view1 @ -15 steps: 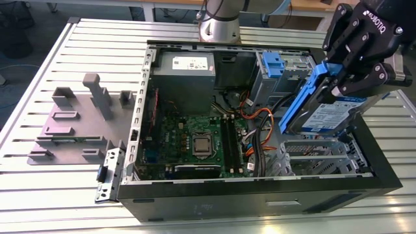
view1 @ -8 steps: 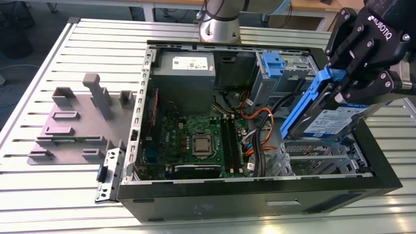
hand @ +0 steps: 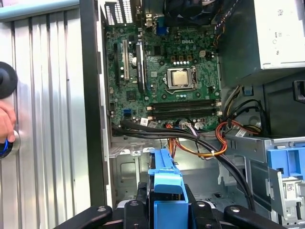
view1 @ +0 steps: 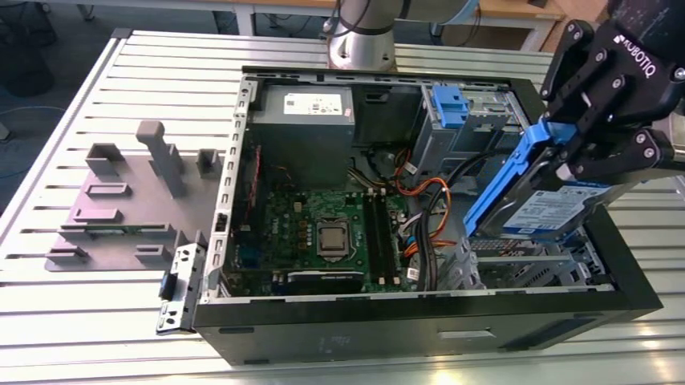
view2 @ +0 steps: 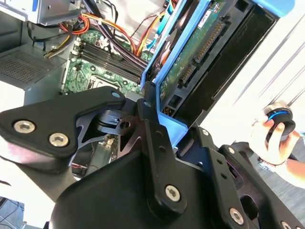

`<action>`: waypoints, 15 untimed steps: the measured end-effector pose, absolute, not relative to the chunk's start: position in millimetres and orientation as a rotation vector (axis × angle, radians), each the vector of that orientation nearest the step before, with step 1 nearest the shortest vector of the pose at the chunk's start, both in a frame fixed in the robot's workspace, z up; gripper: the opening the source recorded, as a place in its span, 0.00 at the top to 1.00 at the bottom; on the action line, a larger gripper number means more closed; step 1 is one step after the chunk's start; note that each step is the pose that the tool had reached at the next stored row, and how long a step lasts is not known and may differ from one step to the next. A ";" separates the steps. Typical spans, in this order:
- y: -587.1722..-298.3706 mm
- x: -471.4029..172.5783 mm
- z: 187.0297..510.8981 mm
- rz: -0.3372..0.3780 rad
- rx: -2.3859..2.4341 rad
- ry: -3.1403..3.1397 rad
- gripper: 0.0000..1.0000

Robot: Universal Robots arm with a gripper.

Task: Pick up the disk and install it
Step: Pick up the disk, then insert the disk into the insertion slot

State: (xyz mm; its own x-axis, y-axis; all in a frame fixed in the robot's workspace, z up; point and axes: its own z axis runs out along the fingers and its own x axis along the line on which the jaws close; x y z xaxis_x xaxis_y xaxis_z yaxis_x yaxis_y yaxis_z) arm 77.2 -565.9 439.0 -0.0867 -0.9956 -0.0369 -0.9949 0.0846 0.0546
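As my black claw (view1: pixel 583 156) clamps shut on the flat metal disk (view1: pixel 554 210) with its blue-and-white label and bright blue plastic rails, I hold it tilted at the exterior view's right. It hangs over the drive-bay end of the open black computer case (view1: pixel 428 325). The green motherboard (view1: pixel 321 233) lies mid-frame.

Bright, even overhead room light. In the exterior view, glare streaks the table (view1: pixel 354 377) at 6 o'clock, and the computer case (view1: pixel 428 317) interior lies in soft shade. In the second wrist view, the table washes out to white at 3 o'clock behind the disk (view2: pixel 200 43).
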 end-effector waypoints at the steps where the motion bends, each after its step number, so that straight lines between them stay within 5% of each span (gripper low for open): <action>1: -565.9 76.2 438.9 -0.102 2.116 -2.306 0.63; 15: -566.2 50.5 437.6 -0.102 2.116 -2.306 0.63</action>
